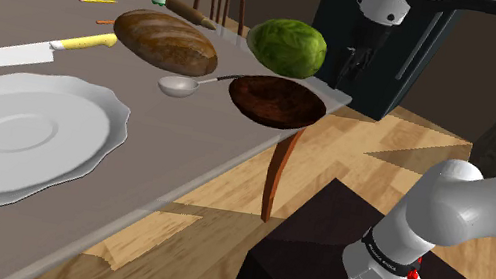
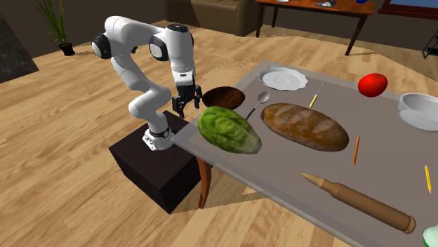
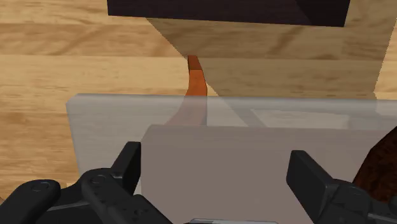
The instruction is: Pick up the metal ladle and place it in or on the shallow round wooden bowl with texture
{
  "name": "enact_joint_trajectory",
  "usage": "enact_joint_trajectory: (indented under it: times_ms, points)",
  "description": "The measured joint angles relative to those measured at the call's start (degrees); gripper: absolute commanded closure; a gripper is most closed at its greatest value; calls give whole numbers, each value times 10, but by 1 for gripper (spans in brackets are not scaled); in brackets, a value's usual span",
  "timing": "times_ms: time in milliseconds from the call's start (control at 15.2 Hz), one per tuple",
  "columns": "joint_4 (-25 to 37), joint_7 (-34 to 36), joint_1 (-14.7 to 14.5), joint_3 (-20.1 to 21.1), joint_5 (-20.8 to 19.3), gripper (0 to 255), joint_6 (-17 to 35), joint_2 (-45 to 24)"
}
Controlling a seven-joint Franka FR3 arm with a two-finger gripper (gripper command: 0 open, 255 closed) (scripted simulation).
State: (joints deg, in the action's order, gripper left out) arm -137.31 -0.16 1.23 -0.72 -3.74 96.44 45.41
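The metal ladle (image 1: 180,85) (image 2: 257,101) lies on the grey table (image 1: 175,143), its handle reaching to the rim of the dark brown shallow bowl (image 1: 277,100) (image 2: 223,97). My gripper (image 1: 355,71) (image 2: 184,105) (image 3: 219,184) hangs open above the table's corner nearest the stand, just beyond the bowl and away from the ladle. In the wrist view the fingers (image 3: 130,165) stand wide apart with nothing between them. Beside one finger, the bowl's rim (image 3: 382,165) shows.
A green lettuce (image 1: 290,47) and a bread loaf (image 1: 165,40) sit close behind the bowl and ladle. A yellow-handled knife (image 1: 17,48), a white plate (image 1: 14,134), a rolling pin (image 2: 358,200) and a red fruit (image 2: 372,84) lie farther off. The table leg (image 3: 196,83) is under the corner.
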Motion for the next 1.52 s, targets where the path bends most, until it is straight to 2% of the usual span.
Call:
enact_joint_trajectory:
  times_ms: [66, 198, 792, 1188, 1518]
  points:
    - [0, 0, 0, 0, 0, 0, 0, 0]
    - [2, 43, 3, 23, 16, 0, -7, -1]
    - [64, 370, 38, 173, 122, 0, -27, -75]
    - [164, 589, 79, 261, 158, 0, -26, -184]
    - [264, 781, 111, 331, 154, 0, -18, -298]
